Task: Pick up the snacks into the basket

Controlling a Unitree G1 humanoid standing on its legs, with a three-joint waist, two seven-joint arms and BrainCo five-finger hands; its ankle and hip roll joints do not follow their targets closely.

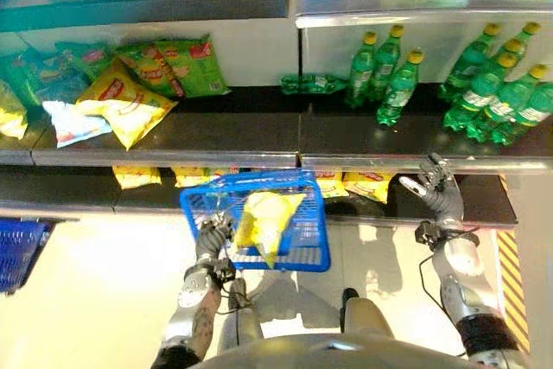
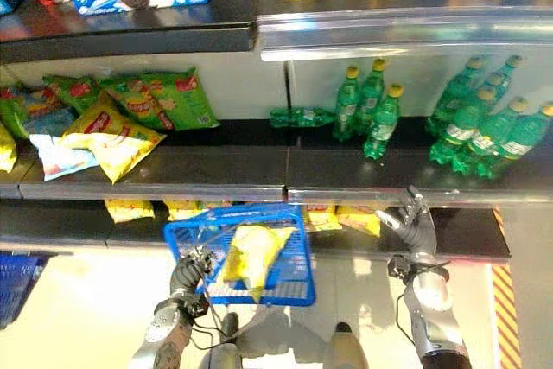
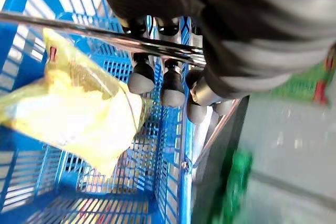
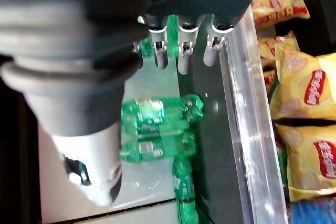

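Holding the blue basket (image 1: 302, 231) by its metal handle (image 3: 105, 38), with the left hand (image 1: 212, 235) curled round that bar, low in front of the shelves. Already lying in the basket: one yellow snack bag (image 1: 266, 218), propped up against its wall. Raised beside the lower shelf's edge, the right hand (image 1: 436, 187), with fingers straight and spread, gripping nothing. Still waiting on the lowest shelf (image 1: 484, 205) just behind the basket: more yellow snack bags (image 1: 367, 185). Resting on the middle shelf (image 1: 216, 140) above, to the left: yellow and green snack bags (image 1: 151, 84); to the right, green bottles (image 1: 497, 92). Judging from this, only begun: one bag collected, many left, and the free right hand probably reaching next toward the lowest shelf.
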